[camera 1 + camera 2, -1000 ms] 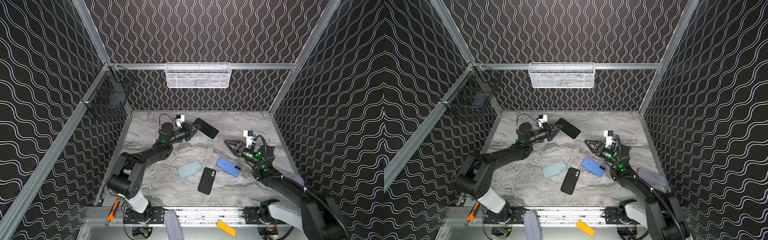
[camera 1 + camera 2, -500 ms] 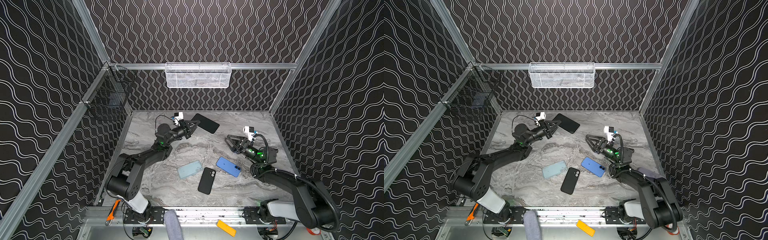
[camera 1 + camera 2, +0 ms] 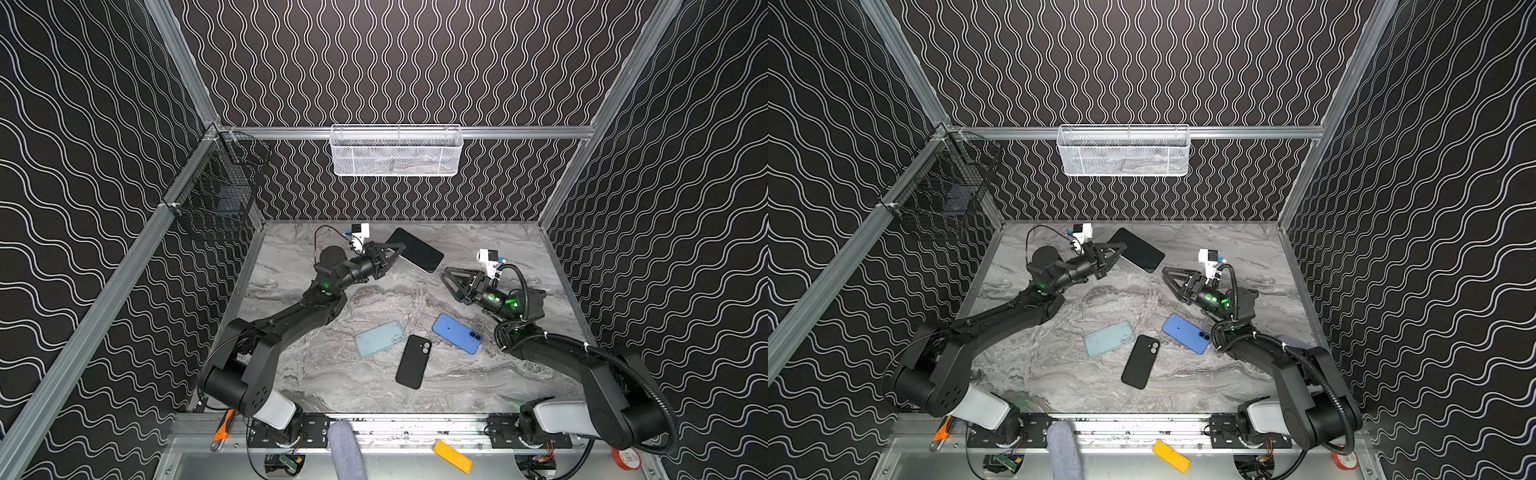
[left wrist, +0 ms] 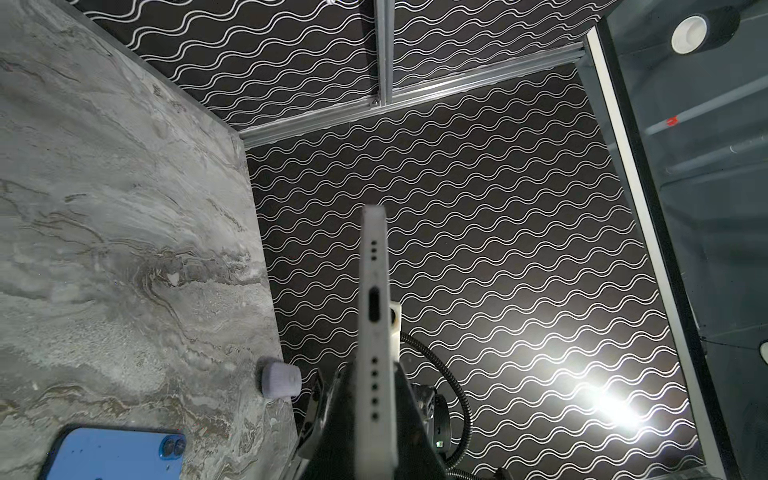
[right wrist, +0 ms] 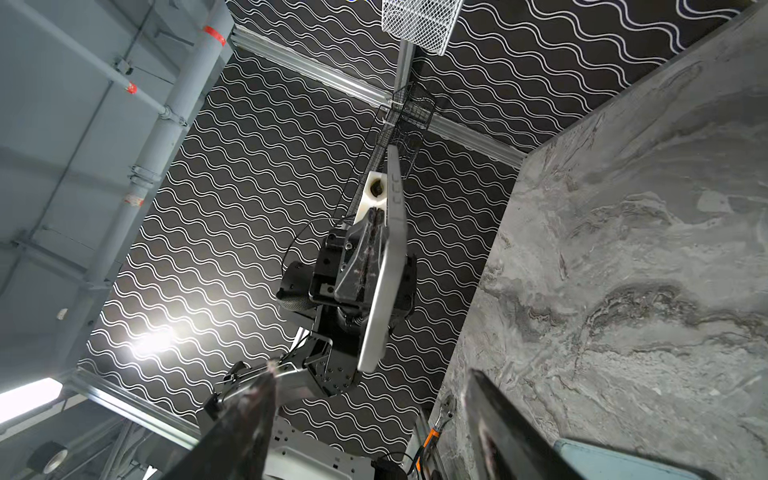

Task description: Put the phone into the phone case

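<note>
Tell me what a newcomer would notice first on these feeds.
The phone stands out first: the shut left gripper clamps it by one end and holds it above the back of the marble table, dark screen upward. Facing it, the right gripper hangs open and empty. Near the front lie a pale blue case, a black case and a blue case, all flat.

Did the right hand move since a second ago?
Yes. The right hand moved away from the blue case, up the view toward the phone that the left hand holds.
</note>
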{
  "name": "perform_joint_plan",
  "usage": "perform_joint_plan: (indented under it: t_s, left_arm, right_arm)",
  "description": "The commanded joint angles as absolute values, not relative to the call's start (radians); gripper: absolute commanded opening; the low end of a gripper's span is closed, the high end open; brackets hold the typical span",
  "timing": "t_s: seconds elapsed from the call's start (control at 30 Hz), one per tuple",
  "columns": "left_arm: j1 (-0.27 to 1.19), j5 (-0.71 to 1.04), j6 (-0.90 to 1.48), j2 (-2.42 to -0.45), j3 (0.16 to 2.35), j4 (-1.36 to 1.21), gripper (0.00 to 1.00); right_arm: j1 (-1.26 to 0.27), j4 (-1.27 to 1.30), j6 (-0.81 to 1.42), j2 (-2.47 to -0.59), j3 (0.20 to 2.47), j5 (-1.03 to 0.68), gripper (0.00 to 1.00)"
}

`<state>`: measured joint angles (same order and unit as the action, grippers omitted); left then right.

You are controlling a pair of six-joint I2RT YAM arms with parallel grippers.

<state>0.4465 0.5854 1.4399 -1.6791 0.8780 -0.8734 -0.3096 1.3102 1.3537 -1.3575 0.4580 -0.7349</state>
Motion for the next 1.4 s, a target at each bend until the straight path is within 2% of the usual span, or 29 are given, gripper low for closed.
perform_joint_plan:
  t_s: [0.0, 0.27, 0.43, 0.7, 1.1, 1.37]
  left_arm:
    - [0.453, 0.571, 1.353, -1.642, 0.882, -0.854, 0.0]
    - [0.487, 0.537, 1.186, -1.553, 0.931, -0.652, 0.0]
    - [0.495, 0.534, 1.216, -1.568, 0.927, -0.7, 0.0]
    - [0.508, 0.519, 1.251, -1.584, 0.931, -0.736, 0.0]
    - [0.531, 0.457, 1.377, -1.651, 0.871, -0.941, 0.0]
    - [0.552, 0.45, 1.342, -1.645, 0.883, -0.922, 0.0]
  right_arm:
    - [-0.311, 1.383, 1.373, -1.348, 0.454, -0.741, 0.73]
    - [-0.313, 1.308, 1.334, -1.314, 0.501, -0.749, 0.77]
    - [-0.321, 1.372, 1.378, -1.354, 0.527, -0.759, 0.77]
    - [-0.338, 1.451, 1.414, -1.407, 0.546, -0.746, 0.7]
    - [-0.345, 1.521, 1.435, -1.459, 0.583, -0.721, 0.45]
    - [-0.349, 1.529, 1.434, -1.477, 0.592, -0.716, 0.28]
